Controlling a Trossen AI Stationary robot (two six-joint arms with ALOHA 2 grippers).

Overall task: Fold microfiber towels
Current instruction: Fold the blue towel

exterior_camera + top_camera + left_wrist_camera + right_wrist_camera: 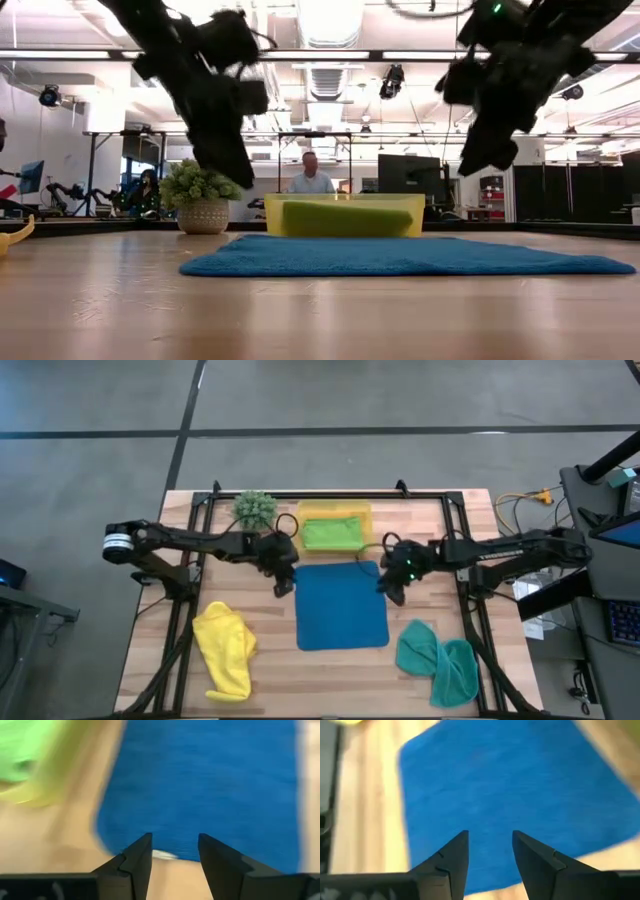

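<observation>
A bright blue towel [342, 605] lies spread flat on the middle of the wooden table. My left gripper [175, 847] hangs open above the towel's far left corner, clear of it. My right gripper [490, 845] hangs open above the far right corner, also clear. In the low view both grippers [238, 175] [475, 160] stand well above the blue towel [400, 255]. A lime green towel [333, 533] lies folded in the yellow tray [335, 510]. A yellow towel [225, 650] lies crumpled at the near left, a teal one [438, 658] at the near right.
A small spiky green plant in a pot [255, 508] stands at the far left, beside the yellow tray. Black frame rails [200, 520] run along the table's left, right and far sides. People sit in the room beyond the table.
</observation>
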